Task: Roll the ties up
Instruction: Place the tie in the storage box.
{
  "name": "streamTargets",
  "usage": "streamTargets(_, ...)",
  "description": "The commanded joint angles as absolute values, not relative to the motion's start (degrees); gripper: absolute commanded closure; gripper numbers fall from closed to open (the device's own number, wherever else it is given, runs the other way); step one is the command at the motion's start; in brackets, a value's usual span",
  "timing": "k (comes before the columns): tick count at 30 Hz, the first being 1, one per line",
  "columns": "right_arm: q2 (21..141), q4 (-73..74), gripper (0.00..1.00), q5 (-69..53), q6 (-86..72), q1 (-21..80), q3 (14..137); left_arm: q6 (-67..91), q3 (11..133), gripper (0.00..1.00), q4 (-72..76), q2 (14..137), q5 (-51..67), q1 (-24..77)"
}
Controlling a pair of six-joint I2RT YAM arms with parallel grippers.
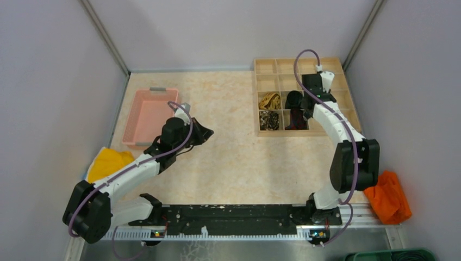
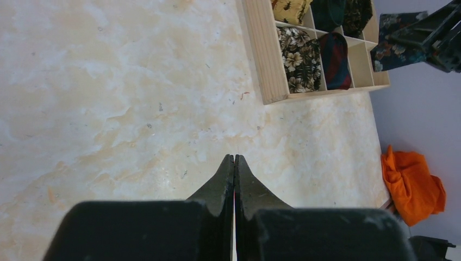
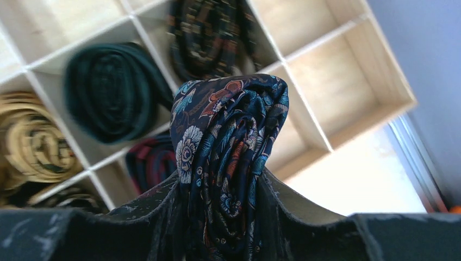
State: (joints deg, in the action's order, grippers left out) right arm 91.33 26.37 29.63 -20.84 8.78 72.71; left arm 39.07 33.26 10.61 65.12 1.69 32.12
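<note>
Right gripper (image 3: 228, 187): jaws part-open, clamped on both sides of a navy floral rolled fabric tie (image 3: 231, 130). Nothing else is in the grip. The roll sticks out past the fingers (image 3: 157, 206).

It hangs in the air over the pale wooden compartment tray (image 1: 255, 92), which sits at the far right corner of the bench (image 1: 234, 157). It is above the tray's near rows and not touching.

The roll's long axis runs along the fingers, free end pointing away from the wrist toward the tray. Its layered edge faces the wrist camera.

Step, as I judge: this tie is rolled and is now being placed.

Coils already in compartments:
- gold coiled tie (image 3: 32, 147)
- black-green coiled tie (image 3: 108, 89)
- red-black coiled tie (image 3: 152, 160)
- dark striped coiled tie (image 3: 212, 32)
- brown floral coiled tie (image 1: 269, 120)

Next move calls for lining up over an empty compartment (image 3: 337, 81) toward the tray's right side, then lowering and letting go. Dropped from height, the roll could spring loose.

Left gripper (image 2: 234, 163): jaws fully together, holding nothing, over bare bench left of centre, well apart from the tray.
</note>
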Motion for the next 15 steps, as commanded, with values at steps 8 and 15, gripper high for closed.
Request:
streamTargets(8,88.85,28.95,1.0,37.07,-23.26,5.01,67.8,38.3,31.16,1.0,15.46,65.5,6.11,32.28)
streamTargets(15,95.39,28.62,1.0,39.31,-23.4,4.94,68.41,37.97,30.32,1.0,14.71,64.12,4.58,32.34)
